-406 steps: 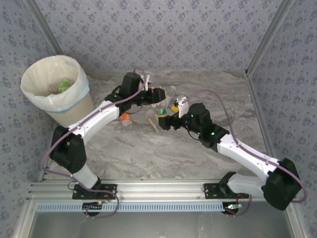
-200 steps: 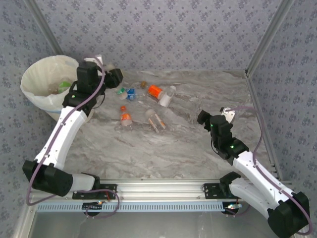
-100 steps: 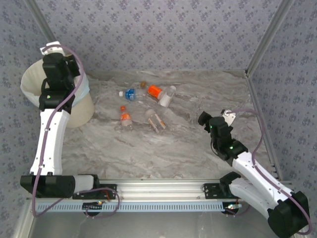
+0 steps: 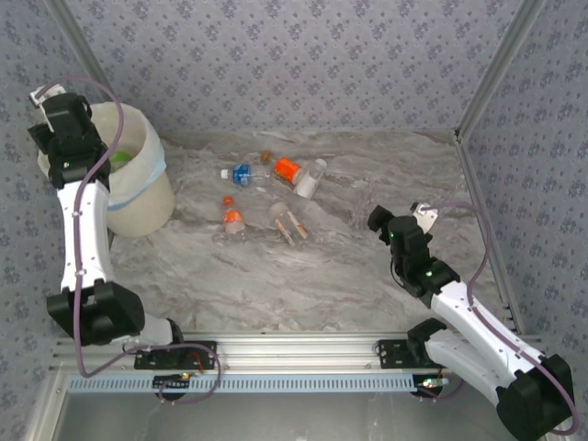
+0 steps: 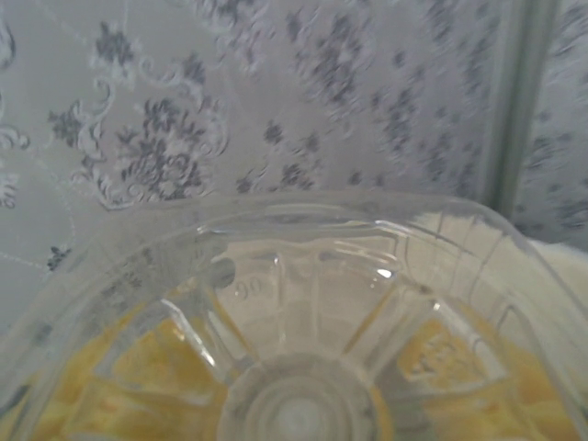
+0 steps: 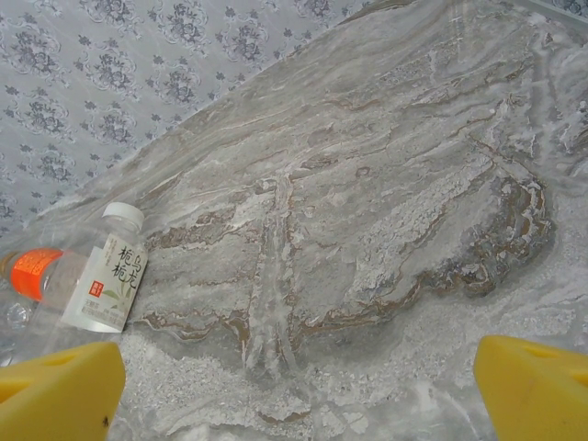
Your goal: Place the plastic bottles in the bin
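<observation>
Left arm up at the bin with a bottle, right arm parked with jaws wide.

Far left, the left arm reaches forward, its left gripper (image 4: pixel 55 115) high over the left rim of the pale-blue bin (image 4: pixel 152 188). It's clamped on a clear ribbed bottle (image 5: pixel 294 367). Mid-table, loose bottles lie on the marble table (image 4: pixel 322 276): the blue-label bottle (image 4: pixel 242 173), the orange-label bottle (image 4: pixel 287 168) and, touching it, the white-label bottle (image 6: pixel 108 276) with black Chinese characters and a red seal. On the right, the arm sits folded low, the right gripper (image 6: pixel 296 390) with yellow pads (image 6: pixel 55 390) spread wide, gripping nothing.
</observation>
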